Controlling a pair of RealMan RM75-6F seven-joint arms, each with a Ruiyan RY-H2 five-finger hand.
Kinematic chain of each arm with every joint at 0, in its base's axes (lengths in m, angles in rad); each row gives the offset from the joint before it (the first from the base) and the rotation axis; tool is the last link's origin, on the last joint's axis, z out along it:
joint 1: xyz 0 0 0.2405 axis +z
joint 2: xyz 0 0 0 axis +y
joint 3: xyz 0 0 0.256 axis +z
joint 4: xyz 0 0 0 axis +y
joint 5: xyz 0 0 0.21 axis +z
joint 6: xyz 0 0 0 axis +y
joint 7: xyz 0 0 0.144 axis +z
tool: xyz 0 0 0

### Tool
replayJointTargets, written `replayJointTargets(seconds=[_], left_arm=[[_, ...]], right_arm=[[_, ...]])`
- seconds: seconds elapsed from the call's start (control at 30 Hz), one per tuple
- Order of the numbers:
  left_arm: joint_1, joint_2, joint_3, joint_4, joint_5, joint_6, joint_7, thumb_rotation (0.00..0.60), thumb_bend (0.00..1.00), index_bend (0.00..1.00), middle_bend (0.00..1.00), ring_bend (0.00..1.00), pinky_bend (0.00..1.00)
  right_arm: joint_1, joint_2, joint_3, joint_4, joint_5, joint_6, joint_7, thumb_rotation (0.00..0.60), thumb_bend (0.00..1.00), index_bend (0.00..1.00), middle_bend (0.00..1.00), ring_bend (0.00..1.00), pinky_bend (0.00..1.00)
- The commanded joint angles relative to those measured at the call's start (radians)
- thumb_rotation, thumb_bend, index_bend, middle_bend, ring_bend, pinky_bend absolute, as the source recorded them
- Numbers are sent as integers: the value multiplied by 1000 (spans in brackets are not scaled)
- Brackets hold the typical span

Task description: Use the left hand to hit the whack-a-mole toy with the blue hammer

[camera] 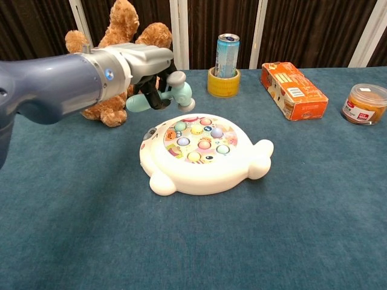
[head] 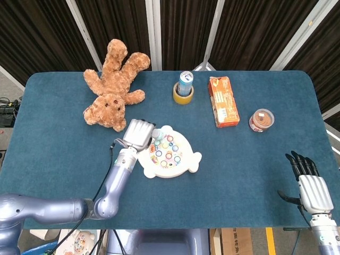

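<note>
The white whack-a-mole toy (head: 169, 153) (camera: 202, 154), with coloured buttons on top, lies on the blue table. My left hand (head: 138, 134) (camera: 145, 63) grips the pale blue hammer (camera: 163, 95), whose head (head: 158, 133) hangs above the toy's far left edge without touching it. My right hand (head: 311, 183) rests open at the table's near right edge, fingers straight, holding nothing; only the head view shows it.
A brown teddy bear (head: 115, 87) (camera: 118, 54) lies behind my left hand. A can stands inside a yellow tape roll (head: 184, 89) (camera: 224, 78). An orange box (head: 223, 101) (camera: 294, 89) and a small lidded tub (head: 261, 120) (camera: 364, 104) sit to the right.
</note>
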Motion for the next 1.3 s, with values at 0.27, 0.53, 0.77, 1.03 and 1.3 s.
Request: replayJointTargets(seconds=[0.27,0.53,0.77,1.03,1.3], left_arm=[[-99,44,9,-31,-171,-1,103,600,652,683,531,424,550],[-147,93,30,-69,-305,22,154,600,652,681,534,424,550],[-168,90,72,-48,-328,18,141,600,651,681,535,424,550],[-186,80,102,-23,-320,10,114,600,652,681,535,424,550],[-203,85,120,-20,-329,25,108,600,652,681,535,424,551]], right_arm=[[-2,2,-3,-1,-4,2,-2,600,193,0,0,0,0],[-4,4,-4,1,-7,4,5,600,193,0,0,0,0],[-4,4,-5,4,-8,3,7,600,193,0,0,0,0],[-4,4,-5,7,-7,2,10,600,193,0,0,0,0],[-6,6,-6,8,-11,5,15,600,193,0,0,0,0]])
